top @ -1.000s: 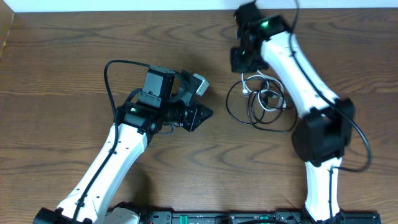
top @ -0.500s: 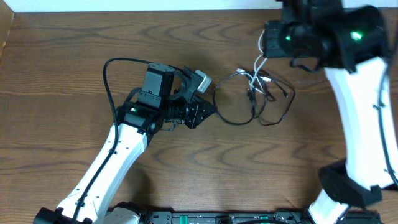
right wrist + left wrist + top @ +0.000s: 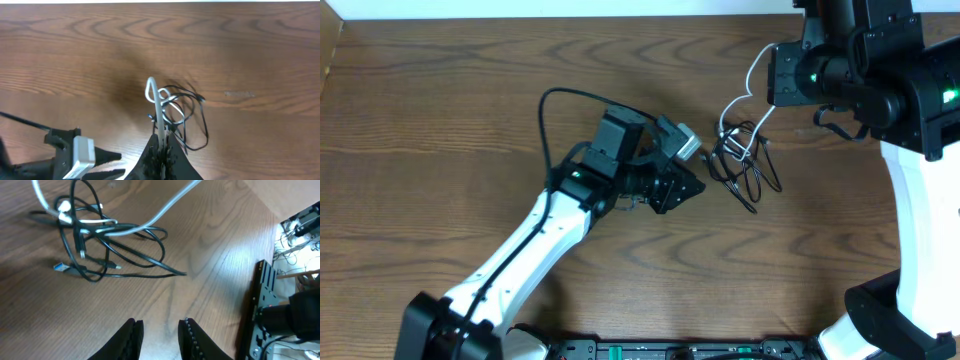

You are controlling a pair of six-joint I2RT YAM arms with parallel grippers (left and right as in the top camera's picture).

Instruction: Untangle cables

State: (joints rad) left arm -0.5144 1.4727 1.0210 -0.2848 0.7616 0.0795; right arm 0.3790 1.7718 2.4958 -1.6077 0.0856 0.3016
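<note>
The cables [image 3: 745,165] hang as a small tangle of black and white cords above the wooden table right of centre. A white cable [image 3: 752,80] rises out of the tangle to my right gripper [image 3: 775,78], which is shut on it above the table. In the right wrist view the white cable [image 3: 156,102] runs straight into my right gripper [image 3: 162,141], with black loops [image 3: 192,125] below. My left gripper [image 3: 700,188] sits just left of the tangle, open a little, with nothing between its fingers. In the left wrist view my left gripper [image 3: 160,330] faces the black loops [image 3: 115,245], a short way off.
A small blue plug [image 3: 61,267] sticks out at the tangle's near side. The black base rail [image 3: 720,350] runs along the table's front edge. The table's back edge [image 3: 570,18] meets a white wall. The right arm's white body [image 3: 920,230] stands at the right side.
My right gripper has moved up and to the right, pulling the white cable and dragging the tangle tighter. My left arm has moved right towards the tangle, and its jaws have parted slightly.
</note>
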